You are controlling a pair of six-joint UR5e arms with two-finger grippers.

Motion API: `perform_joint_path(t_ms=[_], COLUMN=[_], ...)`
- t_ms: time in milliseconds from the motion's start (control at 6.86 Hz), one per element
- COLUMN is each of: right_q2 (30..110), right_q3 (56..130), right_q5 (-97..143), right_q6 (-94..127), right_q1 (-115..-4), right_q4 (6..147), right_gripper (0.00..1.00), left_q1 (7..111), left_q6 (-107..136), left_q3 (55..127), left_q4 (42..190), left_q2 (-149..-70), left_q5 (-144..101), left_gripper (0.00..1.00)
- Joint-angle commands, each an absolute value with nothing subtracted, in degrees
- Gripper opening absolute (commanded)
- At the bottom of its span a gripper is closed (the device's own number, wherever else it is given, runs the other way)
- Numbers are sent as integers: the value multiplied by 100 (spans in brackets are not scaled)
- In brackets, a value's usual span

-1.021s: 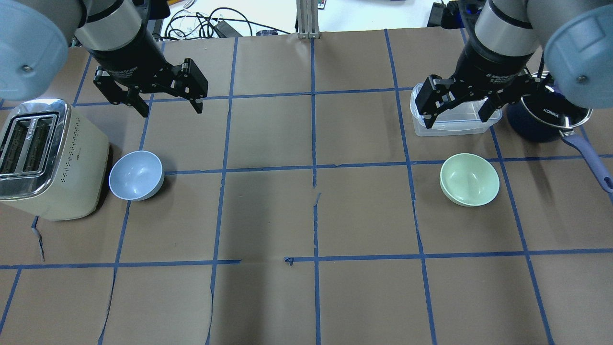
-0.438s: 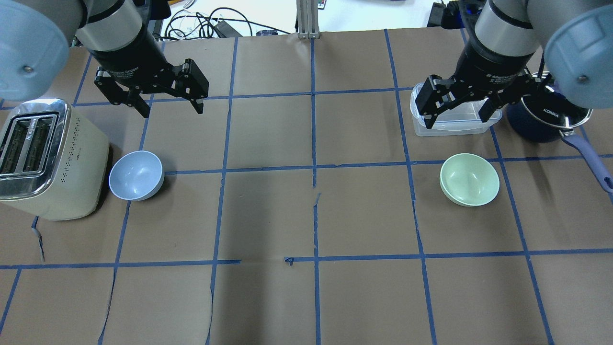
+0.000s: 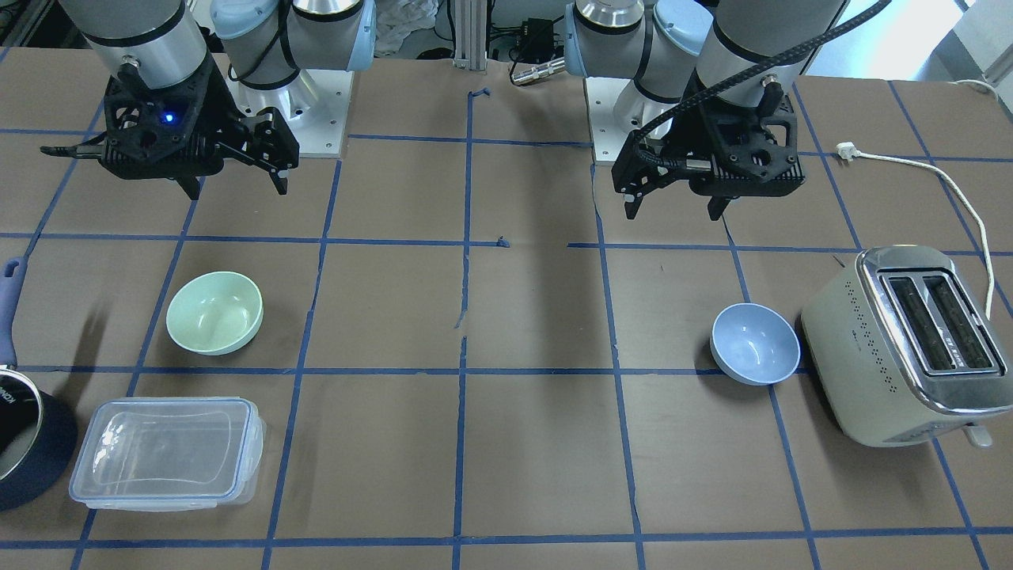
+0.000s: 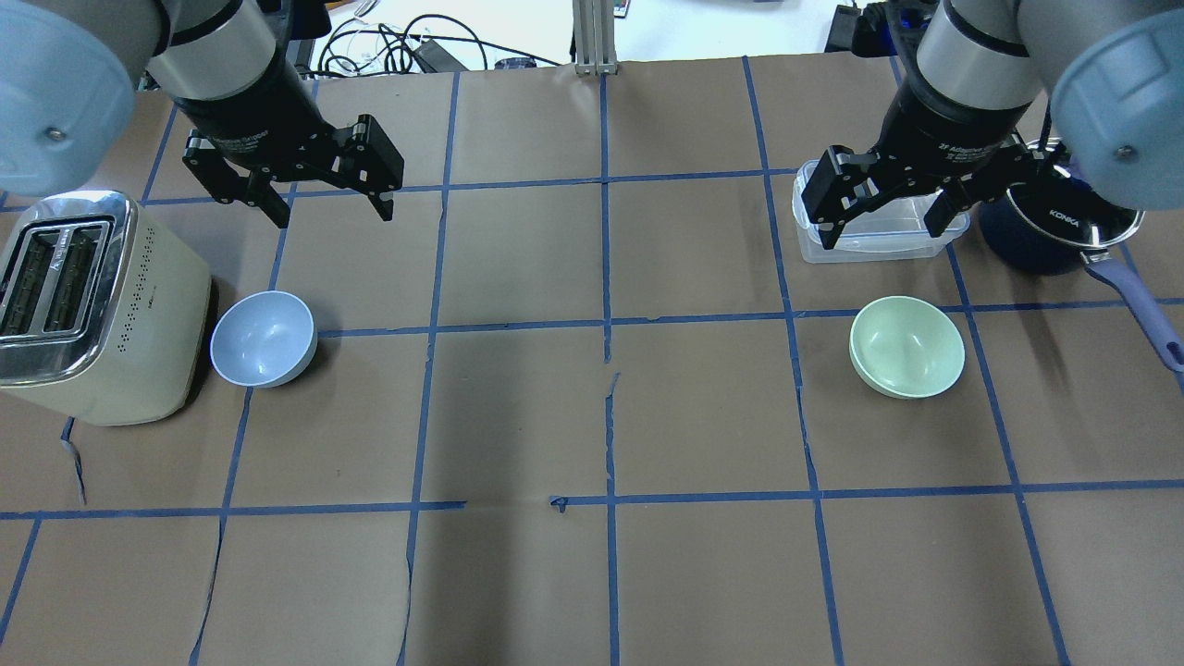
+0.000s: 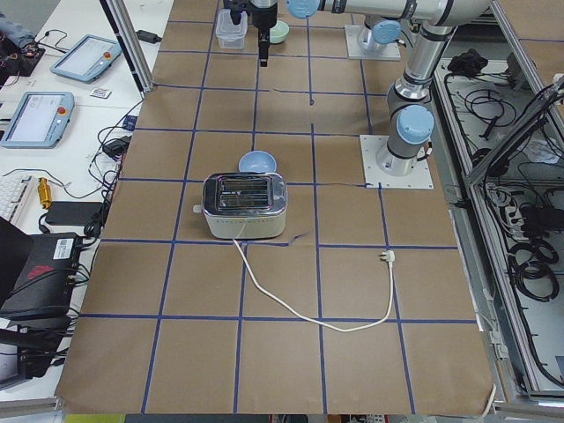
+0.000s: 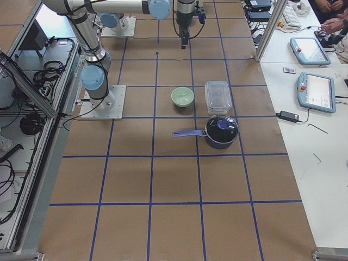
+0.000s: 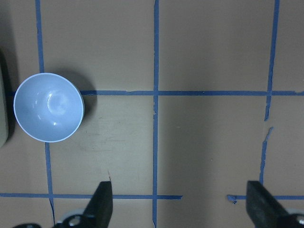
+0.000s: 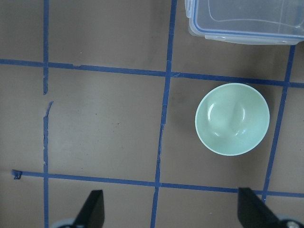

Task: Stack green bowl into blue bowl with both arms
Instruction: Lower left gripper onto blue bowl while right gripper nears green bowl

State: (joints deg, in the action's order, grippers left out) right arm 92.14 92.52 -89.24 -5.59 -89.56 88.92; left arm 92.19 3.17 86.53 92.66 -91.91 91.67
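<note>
The left gripper (image 4: 331, 215) and the right gripper (image 4: 881, 233) are held high over the brown paper table (image 4: 592, 573), pointed straight down. Each has its two black fingers spread wide apart, with nothing between them. The small round pale blue bowl (image 4: 264, 338) is set upright on the table's left side, just beside the cream toaster (image 4: 102, 305). The small round pale green bowl (image 4: 906, 346) is set upright well apart on the right side, near the clear plastic box (image 3: 166, 451) and the dark blue pot (image 4: 1027, 240) toward the far edge.
</note>
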Motion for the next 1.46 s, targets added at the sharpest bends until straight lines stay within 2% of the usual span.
perform_joint_path(t_ms=[0,292,875,1167,1312], right_q2=[9220,9167,8185,7824,7727], right_q3=[9229,9264,9386,9657,10068], right_q5=[-8947,-9121,-9220,-9132,-9141], right_q6=[-571,-571,-545,-571,-658], right_q1=[-8956,-8930,-8562,-8350,-8341], right_q4=[8842,8885,9685,10087,10751], right_gripper=[100,100,100,100,100], left_q1=[9220,9028,7685,7620,7620], left_q6=[247,220,-1735,-1767,-1767], left_q3=[8744,9366,10816,10811,10776], left_q4=[9246,8793,7045,6681,6314], left_q2=[-9281,-9360,-9956,-10369,-10650], left_q5=[9176,9167,9246,9395,9552], left_gripper=[100,100,100,100,100])
